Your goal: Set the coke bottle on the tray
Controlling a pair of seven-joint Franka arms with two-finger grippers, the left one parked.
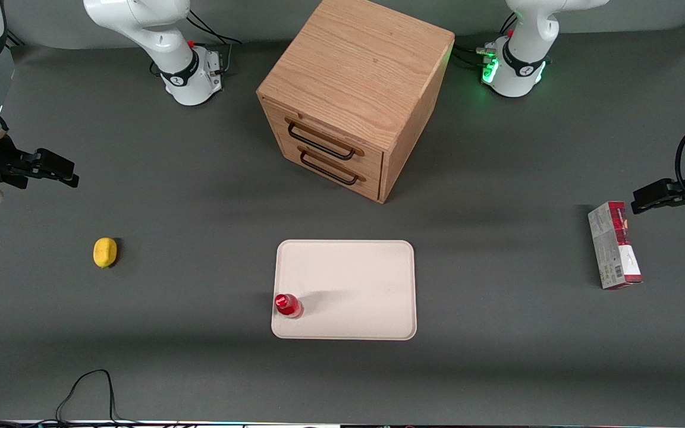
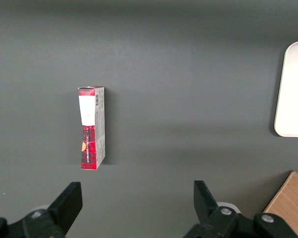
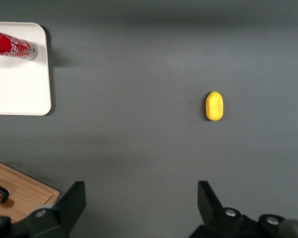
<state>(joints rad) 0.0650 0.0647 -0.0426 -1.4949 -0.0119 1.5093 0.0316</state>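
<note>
The small red coke bottle (image 1: pixel 288 305) stands upright on the cream-white tray (image 1: pixel 354 279), at the tray's near corner toward the working arm's end. It also shows in the right wrist view (image 3: pixel 12 45), on the tray (image 3: pixel 20 84). My right gripper (image 1: pixel 57 169) is open and empty, raised above the table at the working arm's end, well away from the tray and bottle. In the right wrist view its fingers (image 3: pixel 72 203) stand wide apart over bare mat, with the gripper (image 3: pixel 140 198) holding nothing.
A yellow lemon (image 1: pixel 104 252) lies on the grey mat between the gripper and the tray. A wooden two-drawer cabinet (image 1: pixel 354 89) stands farther from the camera than the tray. A red-and-grey carton (image 1: pixel 614 245) lies toward the parked arm's end.
</note>
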